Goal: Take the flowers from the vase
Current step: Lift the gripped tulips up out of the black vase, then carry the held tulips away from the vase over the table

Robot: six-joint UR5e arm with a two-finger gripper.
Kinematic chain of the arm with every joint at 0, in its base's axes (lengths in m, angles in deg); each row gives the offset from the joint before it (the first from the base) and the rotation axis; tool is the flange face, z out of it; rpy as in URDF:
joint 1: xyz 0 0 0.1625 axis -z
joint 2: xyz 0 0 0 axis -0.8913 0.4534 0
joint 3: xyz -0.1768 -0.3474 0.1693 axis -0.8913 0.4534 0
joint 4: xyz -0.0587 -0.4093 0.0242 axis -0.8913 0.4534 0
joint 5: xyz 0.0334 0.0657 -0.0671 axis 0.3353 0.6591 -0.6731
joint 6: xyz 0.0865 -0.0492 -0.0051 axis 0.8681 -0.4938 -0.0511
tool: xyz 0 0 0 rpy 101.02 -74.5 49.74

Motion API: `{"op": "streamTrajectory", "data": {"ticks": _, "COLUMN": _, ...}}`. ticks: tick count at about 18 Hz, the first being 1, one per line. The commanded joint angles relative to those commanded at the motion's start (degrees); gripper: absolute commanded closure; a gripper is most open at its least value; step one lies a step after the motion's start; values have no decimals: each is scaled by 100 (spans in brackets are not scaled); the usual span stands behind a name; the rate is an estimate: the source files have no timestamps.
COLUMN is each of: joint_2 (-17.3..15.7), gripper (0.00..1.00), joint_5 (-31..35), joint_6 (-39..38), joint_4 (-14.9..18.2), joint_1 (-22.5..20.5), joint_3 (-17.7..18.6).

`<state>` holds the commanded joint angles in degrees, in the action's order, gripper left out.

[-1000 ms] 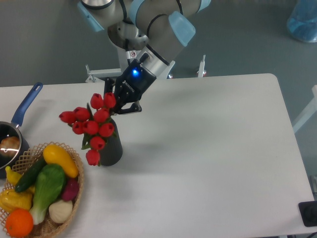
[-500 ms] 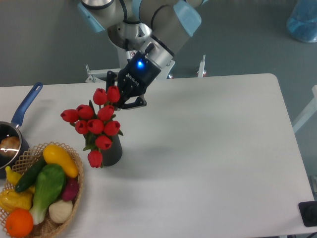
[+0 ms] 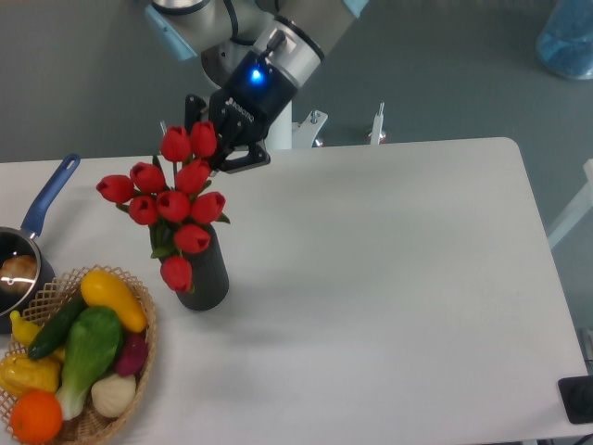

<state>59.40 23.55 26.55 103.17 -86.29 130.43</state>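
The flowers (image 3: 172,206), a bunch of red tulip buds with green stems, stand raised above the dark ribbed vase (image 3: 208,279) at the table's left. The lowest buds still overlap the vase's mouth. The vase stands upright on the table. My gripper (image 3: 215,154) reaches in from above and behind and is shut on the top of the bunch. Its fingertips are partly hidden by the upper buds. Whether the stem ends are still inside the vase is hidden.
A wicker basket (image 3: 146,320) of vegetables and fruit sits at the front left, just left of the vase. A blue-handled saucepan (image 3: 51,192) is at the left edge. A small black object (image 3: 578,399) lies at the front right corner.
My gripper has moved up and slightly left with the bunch in it. The flowers have risen out of the vase's mouth. The vase has stayed in place.
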Motion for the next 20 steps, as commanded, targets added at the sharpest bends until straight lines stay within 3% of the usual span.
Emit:
{"op": "streamTrajectory", "data": {"ticks": 4, "joint_2": 0, "gripper": 100, "joint_5": -351, "joint_6": -272, "joint_4": -9, "joint_1": -237, "joint_3": -237}}
{"op": "streamTrajectory", "data": {"ticks": 13, "joint_2": 96, "gripper": 100, "joint_5": -255, "joint_6": -414, "joint_4": 18, "joint_1": -1019, "joint_3": -659}}
{"op": "streamTrajectory", "data": {"ticks": 15, "joint_2": 114, "gripper": 100, "joint_5": -19, "joint_6": -405, "joint_4": 53, "joint_1": -1238, "joint_3": -721}}
{"op": "streamTrajectory", "data": {"ticks": 18, "joint_2": 316, "gripper": 100, "joint_5": 727, "joint_6": -405, "joint_4": 79, "joint_1": -1257, "joint_3": -835}}
{"op": "streamTrajectory", "data": {"ticks": 20, "joint_2": 325, "gripper": 100, "joint_5": 870, "joint_6": -326, "joint_4": 79, "joint_1": -1318, "joint_3": -783}}
